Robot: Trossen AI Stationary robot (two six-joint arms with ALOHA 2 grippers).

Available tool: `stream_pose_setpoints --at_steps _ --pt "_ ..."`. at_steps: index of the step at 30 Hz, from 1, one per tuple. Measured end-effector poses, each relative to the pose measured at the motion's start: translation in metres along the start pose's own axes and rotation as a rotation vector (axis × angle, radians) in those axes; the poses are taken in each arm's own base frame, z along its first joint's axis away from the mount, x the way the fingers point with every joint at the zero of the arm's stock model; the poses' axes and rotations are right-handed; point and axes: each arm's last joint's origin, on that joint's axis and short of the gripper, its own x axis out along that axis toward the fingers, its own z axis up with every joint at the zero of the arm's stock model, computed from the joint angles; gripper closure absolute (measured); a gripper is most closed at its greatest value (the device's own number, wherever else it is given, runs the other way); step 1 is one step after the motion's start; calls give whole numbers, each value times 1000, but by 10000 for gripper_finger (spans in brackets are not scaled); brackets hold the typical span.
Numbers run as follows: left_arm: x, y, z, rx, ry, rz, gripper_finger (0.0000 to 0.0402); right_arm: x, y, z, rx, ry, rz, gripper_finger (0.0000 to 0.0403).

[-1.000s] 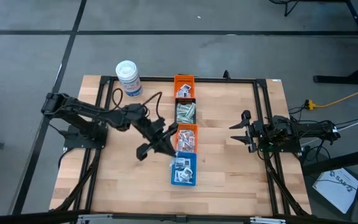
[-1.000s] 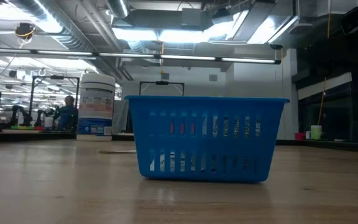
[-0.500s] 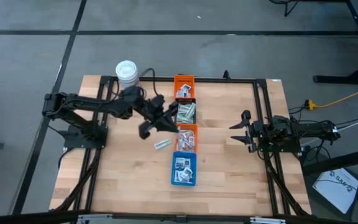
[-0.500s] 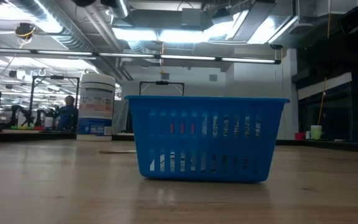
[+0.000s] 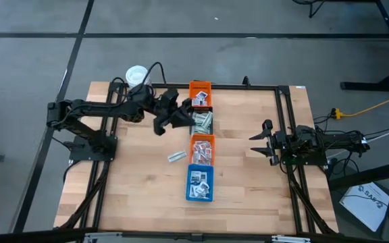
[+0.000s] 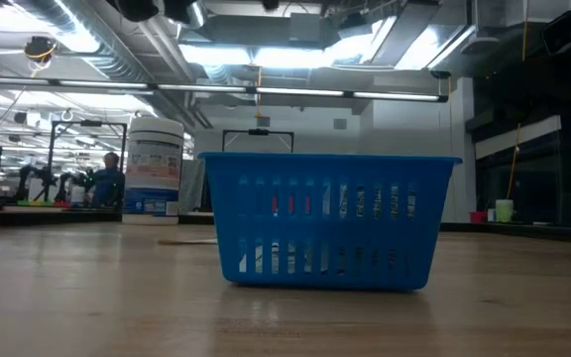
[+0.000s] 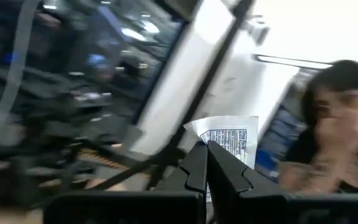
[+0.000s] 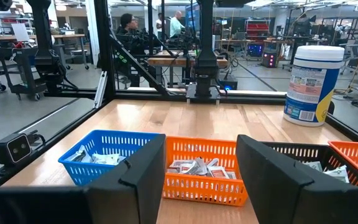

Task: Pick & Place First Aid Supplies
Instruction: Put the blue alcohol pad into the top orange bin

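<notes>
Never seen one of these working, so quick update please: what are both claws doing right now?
Left gripper shut on a white packet, raised beside the black bin. Right gripper open, idle at table's right. One loose packet on the table.

Grey floor point(image 5: 32, 40), ceiling strip lights point(image 6: 266, 55), distant workbenches point(image 8: 17, 43).

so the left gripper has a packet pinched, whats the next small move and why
Probably carry it on over the orange bin at the back and lower before letting go. The left gripper is shut on a white packet and sits just beside the black bin, while one strip already lies on the table outside the bins. The right gripper waits open at its side.
</notes>
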Motion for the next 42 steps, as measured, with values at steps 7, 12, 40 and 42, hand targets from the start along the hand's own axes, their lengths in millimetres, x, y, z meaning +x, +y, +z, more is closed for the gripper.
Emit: stream_pose_setpoints --at_steps 7,12,40,42 --pt "-14 28 -5 -8 39 286 400 0 0 0 0 0 0 208" --pt "-25 44 -16 -46 102 526 400 0 0 0 0 1 0 208" --pt "-74 100 -5 -35 484 927 400 0 0 0 0 0 0 208" --pt "-75 112 -1 -54 506 962 400 0 0 0 0 1 0 208"
